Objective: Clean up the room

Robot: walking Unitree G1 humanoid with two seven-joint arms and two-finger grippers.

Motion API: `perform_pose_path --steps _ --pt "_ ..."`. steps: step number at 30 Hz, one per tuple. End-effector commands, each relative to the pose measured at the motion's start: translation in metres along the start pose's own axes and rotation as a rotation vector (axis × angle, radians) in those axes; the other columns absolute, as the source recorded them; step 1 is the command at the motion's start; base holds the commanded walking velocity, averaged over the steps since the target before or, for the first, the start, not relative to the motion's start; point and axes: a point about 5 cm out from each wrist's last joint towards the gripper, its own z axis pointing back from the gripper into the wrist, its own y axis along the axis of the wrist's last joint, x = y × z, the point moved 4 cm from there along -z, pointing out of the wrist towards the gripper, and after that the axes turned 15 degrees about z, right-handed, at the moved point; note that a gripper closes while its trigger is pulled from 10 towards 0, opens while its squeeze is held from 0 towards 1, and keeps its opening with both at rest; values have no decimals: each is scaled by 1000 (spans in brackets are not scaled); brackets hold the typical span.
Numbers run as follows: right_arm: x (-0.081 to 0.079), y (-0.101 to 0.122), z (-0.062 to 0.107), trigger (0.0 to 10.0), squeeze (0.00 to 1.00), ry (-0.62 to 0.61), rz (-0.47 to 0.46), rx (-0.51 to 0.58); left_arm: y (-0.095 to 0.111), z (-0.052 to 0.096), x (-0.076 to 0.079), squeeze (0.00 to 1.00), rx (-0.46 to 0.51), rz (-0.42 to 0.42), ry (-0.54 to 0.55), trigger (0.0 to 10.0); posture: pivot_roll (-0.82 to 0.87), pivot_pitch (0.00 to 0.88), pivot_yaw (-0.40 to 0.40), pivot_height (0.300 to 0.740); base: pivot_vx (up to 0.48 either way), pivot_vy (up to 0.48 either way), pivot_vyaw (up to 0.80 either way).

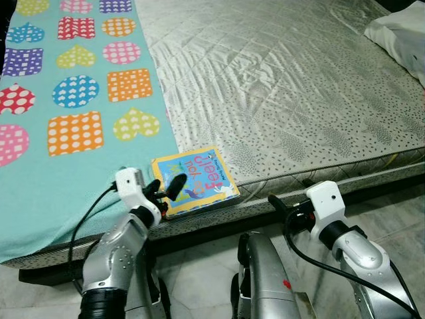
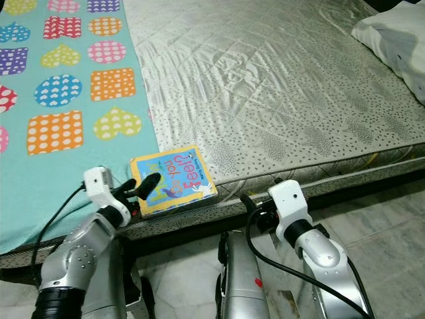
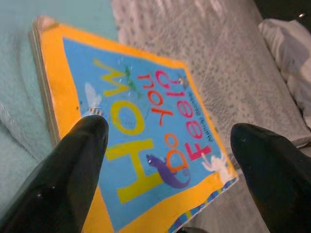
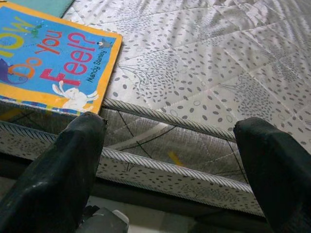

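My left gripper (image 3: 165,170) hovers over children's book (image 1: 194,181) at mattress (image 1: 299,100) near edge, fingers spread wide, nothing held. Book lies flat beside teal blanket (image 1: 66,133). Right gripper (image 4: 175,170), fingers also wide apart, faces mattress side; its wrist view reads cover's title line, eye views show pillow (image 2: 398,40) at far corner.

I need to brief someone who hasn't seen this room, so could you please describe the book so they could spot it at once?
Find the mattress, partly covered by a turquoise blanket with dotted hearts. At its near edge, where blanket meets bare mattress, lies the book, just beyond the left gripper. It is the only flat, yellow-bordered blue thing there, with colourful lettering.
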Motion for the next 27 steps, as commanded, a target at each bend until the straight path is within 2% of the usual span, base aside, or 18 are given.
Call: perform_pose_path --steps 1,2,3,4,5,20,27 --pt "-1 -3 3 10000 0 4 6 -9 -3 -1 -6 1000 -8 1 23 10000 -147 218 -53 555 0 0 0" --pt "0 -4 3 10000 0 2 9 -9 -2 -3 -8 776 -6 4 32 10000 -147 218 -53 555 0 0 0" --pt "1 -4 3 10000 0 0 10 -9 -2 -3 -9 776 -4 5 35 10000 -148 218 -53 555 0 0 0" --pt "2 -4 4 10000 0 -2 12 -9 -1 -3 -12 180 -2 2 46 10000 -148 218 -53 555 0 0 0" --pt "2 -4 4 10000 0 -3 12 -9 -1 -3 -14 0 -2 2 51 10000 -148 218 -53 555 0 0 0" --pt "5 -4 2 10000 0 -5 21 -5 9 1 -38 0 55 18 135 10000 -151 219 -56 555 0 0 0" --pt "5 -2 1 10000 0 -7 24 0 8 -6 -49 0 33 46 170 10000 -159 219 -56 555 0 0 0"
